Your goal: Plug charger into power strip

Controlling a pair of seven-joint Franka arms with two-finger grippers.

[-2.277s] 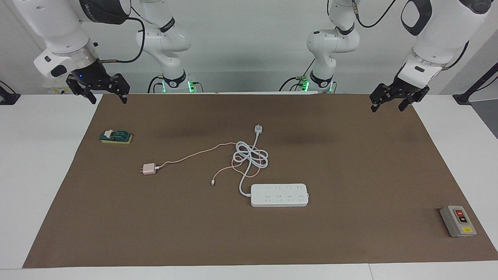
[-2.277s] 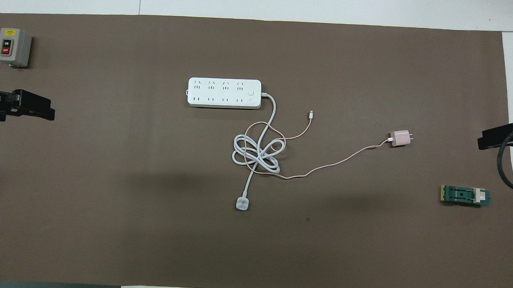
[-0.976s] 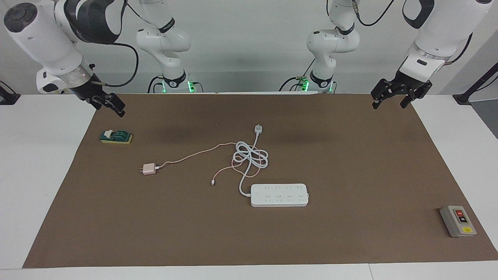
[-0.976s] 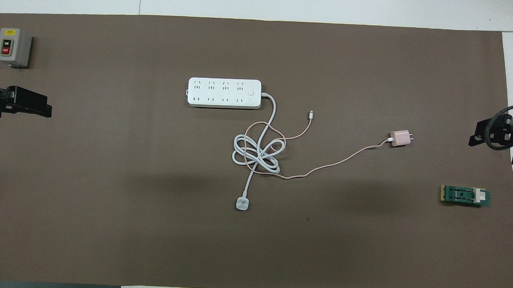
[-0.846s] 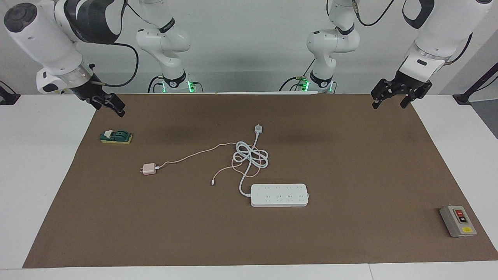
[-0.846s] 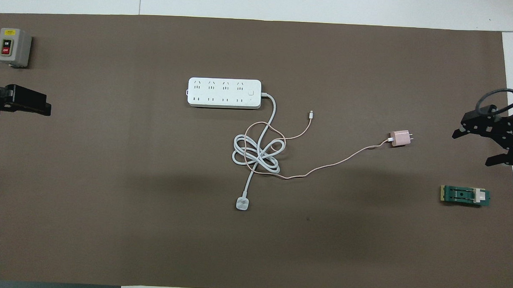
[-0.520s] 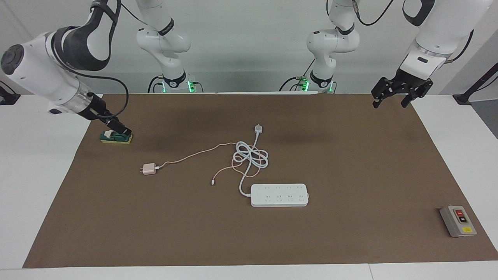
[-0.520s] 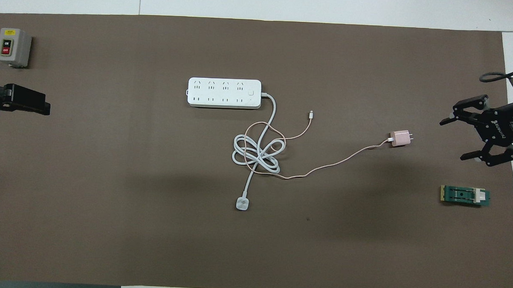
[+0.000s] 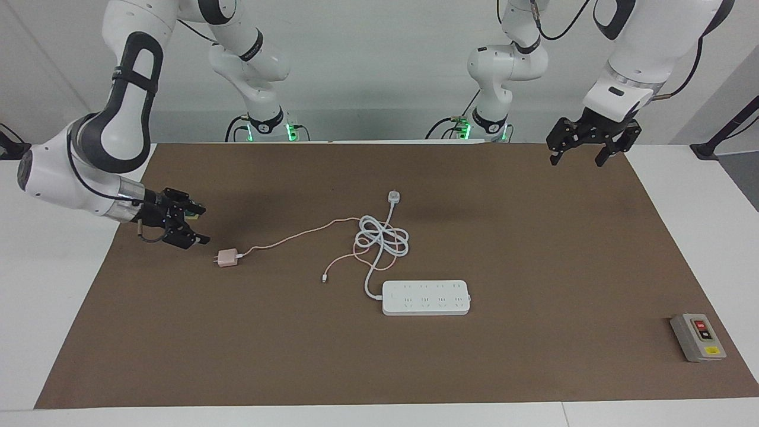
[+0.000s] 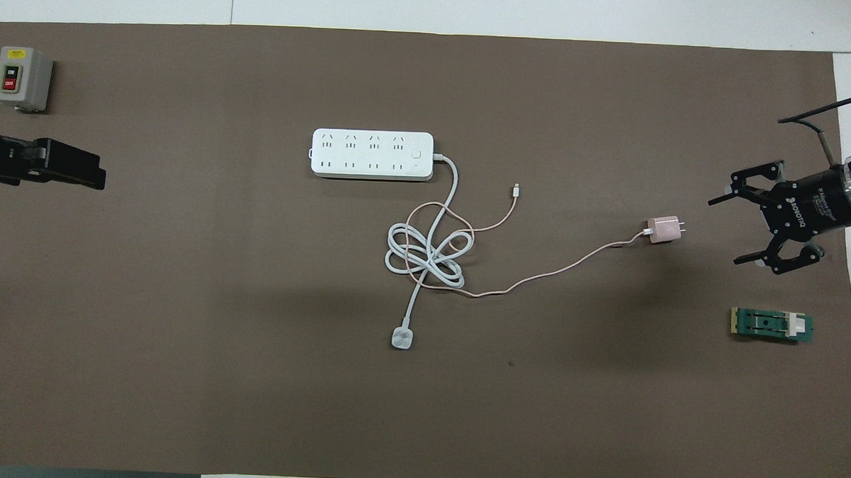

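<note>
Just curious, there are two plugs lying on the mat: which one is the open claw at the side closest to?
The small pink charger; the right end effector, open, sits just beside its prongs. The white round plug lies near the mat's middle, on the power strip's cord.

Bare brown mat (image 9: pixel 533 249) lies open between the right gripper (image 10: pixel 723 230), its fingers spread low at the right arm's end of the table, and the charger (image 10: pixel 664 229), prongs facing it. The green block (image 10: pixel 771 325) sits near that lane, nearer the robots. Between charger and power strip (image 9: pixel 426 297), the coiled white cord (image 9: pixel 381 240) and pink cable (image 9: pixel 290 238) lie tangled.
</note>
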